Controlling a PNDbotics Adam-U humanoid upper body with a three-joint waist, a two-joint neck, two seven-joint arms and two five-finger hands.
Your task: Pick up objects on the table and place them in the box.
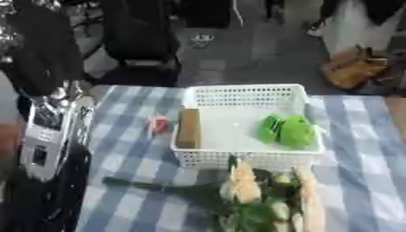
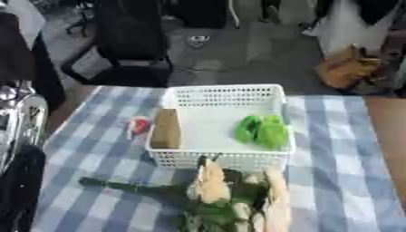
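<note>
Box [image 1: 247, 97]: one white lattice basket, standing square on the checked cloth [image 1: 361, 176], mid-table.

Contents: one tan block [image 1: 189, 128] upright against the left wall, and two green pieces [image 1: 286, 131] lying side by side near the right wall. By my judgement these have been placed in already, toward the sides, which leaves the middle of the floor free.

Outside the box: one small red and white thing [image 1: 159, 123] on the cloth just beside the left wall. It cannot be identified further. One bunch of artificial flowers [image 1: 266, 199], pale blooms on dark green leaves, lies just in front of the near wall, its long stem [image 1: 151, 185] trailing toward the left. Both appear to be waiting their turn: two things left to pick.

Left arm [image 1: 46, 136]: silver and black, at the left edge beside the cloth, above the table's side. Its hand cannot be made out, so I cannot tell how the fingers stand. It holds nothing that can be seen.

Right hand: absent from both views.
</note>
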